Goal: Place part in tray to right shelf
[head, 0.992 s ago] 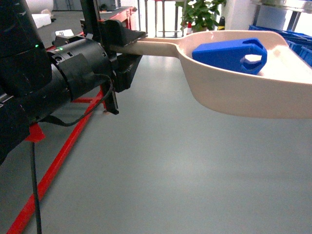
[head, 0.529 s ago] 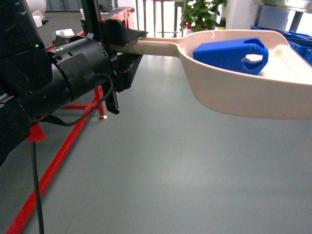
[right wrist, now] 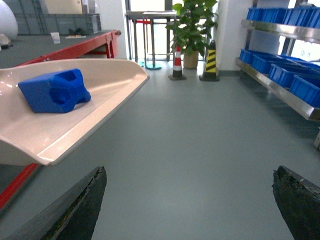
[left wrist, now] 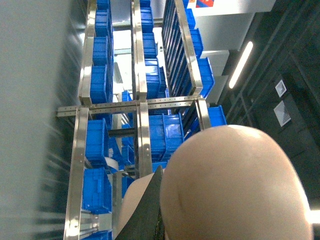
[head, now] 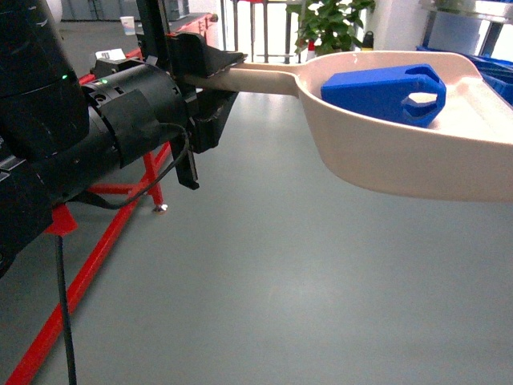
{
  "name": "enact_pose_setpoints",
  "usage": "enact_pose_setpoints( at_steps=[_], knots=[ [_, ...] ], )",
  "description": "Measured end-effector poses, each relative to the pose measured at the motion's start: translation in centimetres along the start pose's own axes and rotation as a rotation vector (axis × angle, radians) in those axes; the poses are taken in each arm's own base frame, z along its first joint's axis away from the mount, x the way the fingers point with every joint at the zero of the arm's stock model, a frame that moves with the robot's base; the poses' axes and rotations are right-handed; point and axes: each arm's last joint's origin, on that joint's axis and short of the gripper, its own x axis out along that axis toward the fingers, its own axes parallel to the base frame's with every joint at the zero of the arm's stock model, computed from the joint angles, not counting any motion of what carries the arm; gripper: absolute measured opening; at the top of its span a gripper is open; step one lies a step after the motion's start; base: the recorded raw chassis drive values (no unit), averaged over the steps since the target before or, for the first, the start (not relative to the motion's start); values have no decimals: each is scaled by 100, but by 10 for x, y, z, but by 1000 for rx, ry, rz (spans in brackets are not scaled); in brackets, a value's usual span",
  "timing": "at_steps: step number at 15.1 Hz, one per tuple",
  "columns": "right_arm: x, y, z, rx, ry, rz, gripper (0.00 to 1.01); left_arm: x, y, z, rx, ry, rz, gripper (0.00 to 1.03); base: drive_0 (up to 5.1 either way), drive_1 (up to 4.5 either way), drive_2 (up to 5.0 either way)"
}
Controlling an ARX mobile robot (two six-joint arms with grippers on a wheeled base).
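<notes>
The pale beige tray (head: 417,152) hangs level above the floor, with my left gripper (head: 210,76) shut on its long flat handle. The blue part (head: 385,92) lies inside the pan, toward its back wall. From the left wrist I see the tray's rounded underside (left wrist: 235,185) and one black finger (left wrist: 150,210) against it. The right wrist view has the tray (right wrist: 100,105) and the part (right wrist: 55,91) at the left. My right gripper (right wrist: 192,200) hangs open over bare floor, below and right of the tray. The right shelf (right wrist: 275,82), steel and loaded with blue crates, runs along the right.
A red metal frame (head: 96,257) stands on the floor under my left arm. A potted plant (right wrist: 192,30) and striped cones (right wrist: 209,60) stand at the far wall. Tall steel racks of blue crates (left wrist: 140,105) fill the left wrist view.
The red frame's foot and the floor have slid left and down in the head view, so the robot is moving. The tray and the part stay held as before.
</notes>
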Motion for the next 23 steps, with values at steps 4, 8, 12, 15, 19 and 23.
enact_pose_setpoints(
  at_steps=[4, 8, 12, 15, 19, 23],
  knots=[
    [0, 0, 0, 0, 2, 0, 98, 0, 1, 1, 0, -8, 7, 17, 3, 415, -409],
    [0, 0, -1, 0, 5, 0, 98, 0, 0, 0, -1, -3, 3, 17, 4, 416, -407],
    [0, 0, -1, 0, 2, 0, 98, 0, -1, 0, 0, -2, -5, 17, 2, 414, -410],
    [0, 0, -1, 0, 2, 0, 98, 0, 0, 0, 0, -3, -2, 17, -6, 406, -418],
    [0, 0, 0, 0, 1, 0, 98, 0, 0, 0, 0, -1, 1, 17, -16, 396, -428],
    [0, 0, -1, 0, 4, 0, 98, 0, 0, 0, 0, -1, 0, 17, -4, 408, -417]
  ],
)
